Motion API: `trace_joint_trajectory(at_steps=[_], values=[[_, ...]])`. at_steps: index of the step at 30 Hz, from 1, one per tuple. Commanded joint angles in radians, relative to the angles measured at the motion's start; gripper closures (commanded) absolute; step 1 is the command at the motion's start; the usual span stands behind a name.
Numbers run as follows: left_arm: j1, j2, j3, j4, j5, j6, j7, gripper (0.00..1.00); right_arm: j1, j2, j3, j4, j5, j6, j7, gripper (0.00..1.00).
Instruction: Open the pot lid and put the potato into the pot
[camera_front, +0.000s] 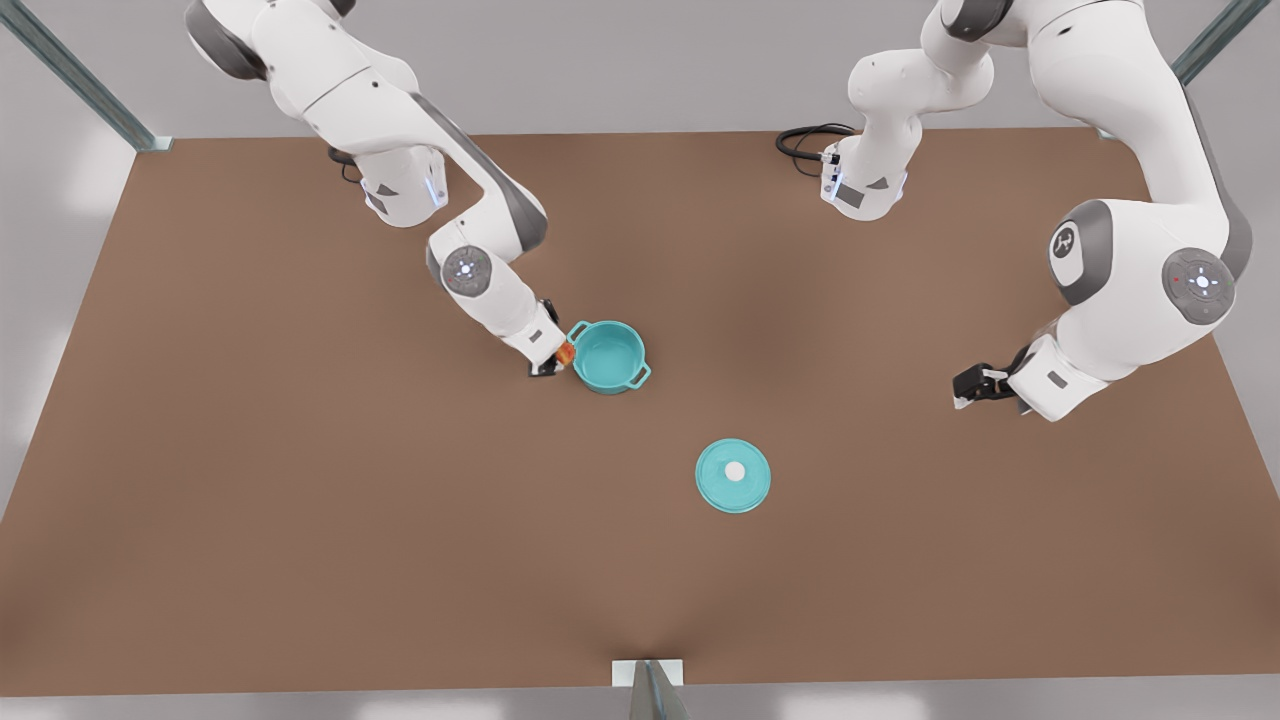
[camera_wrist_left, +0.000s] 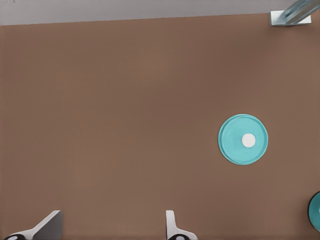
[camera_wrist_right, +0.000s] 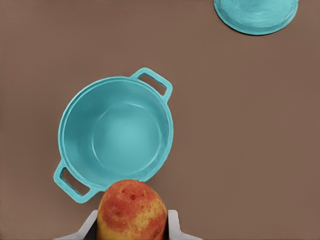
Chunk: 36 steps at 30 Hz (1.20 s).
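Potato (camera_wrist_right: 131, 210), seemingly lengthwise along right pincer (camera_wrist_right: 131, 225), beside pot (camera_wrist_right: 116, 136).

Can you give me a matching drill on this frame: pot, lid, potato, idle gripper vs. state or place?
Column 1:
1. pot
2. pot lid
3. potato
4. left gripper

Column 2:
A. held between the jaws of the right gripper, beside the pot's rim
B. lying flat on the table, knob up, apart from the pot
C. uncovered, nothing inside
D. jaws open, holding nothing, waiting at the front view's right

Pairs: 1-C, 2-B, 3-A, 4-D
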Motion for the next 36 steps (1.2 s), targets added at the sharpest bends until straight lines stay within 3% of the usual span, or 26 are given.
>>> trace_joint_trajectory(at_steps=[1, 5, 8, 11, 24, 26, 28, 30, 32, 34, 36], values=[[-0.005, -0.001, -0.001, 0.001, 0.002, 0.0, 0.016, 0.0, 0.036, 0.01, 0.001, 0.022, -0.002, -0.016, 0.366, 0.5], [0.002, -0.003, 0.002, 0.001, -0.003, -0.001, 0.022, 0.0, 0.117, 0.1, -0.007, 0.072, -0.009, -0.008, 0.45, 0.5], [-0.002, -0.001, 0.0, -0.001, 0.0, -0.002, 0.014, 0.0, 0.228, 0.156, -0.128, 0.131, -0.013, -0.002, 0.464, 0.5], [-0.002, -0.001, -0.001, -0.001, 0.0, -0.002, 0.014, 0.0, 0.238, 0.192, -0.149, 0.174, -0.013, -0.004, 0.464, 0.5], [0.002, -0.001, 0.0, -0.001, 0.0, -0.002, 0.014, 0.0, 0.268, 0.214, -0.155, 0.151, -0.016, 0.004, 0.489, 0.48], [0.002, -0.001, 0.0, -0.001, 0.0, -0.002, 0.014, 0.0, 0.265, 0.212, -0.155, 0.154, -0.016, 0.004, 0.485, 0.0], [0.002, -0.001, 0.0, -0.001, 0.0, -0.002, 0.014, 0.0, 0.26, 0.196, -0.157, 0.152, -0.014, 0.001, 0.484, 0.0], [0.002, -0.001, 0.0, -0.001, 0.0, -0.002, 0.014, 0.0, 0.2, 0.069, -0.159, 0.151, -0.014, -0.108, 0.459, 0.0], [0.002, -0.001, 0.0, -0.001, 0.0, -0.002, 0.014, 0.0, -0.031, -0.113, -0.166, 0.187, -0.016, -0.378, 0.443, 0.0], [0.002, -0.001, 0.0, -0.001, 0.0, -0.002, 0.014, 0.0, -0.247, -0.137, -0.163, 0.419, -0.02, -0.696, 0.501, 0.0], [0.001, -0.001, 0.0, -0.001, 0.0, -0.002, 0.014, 0.0, -0.423, -0.12, -0.163, 0.483, -0.023, -0.791, 0.633, 0.0]])
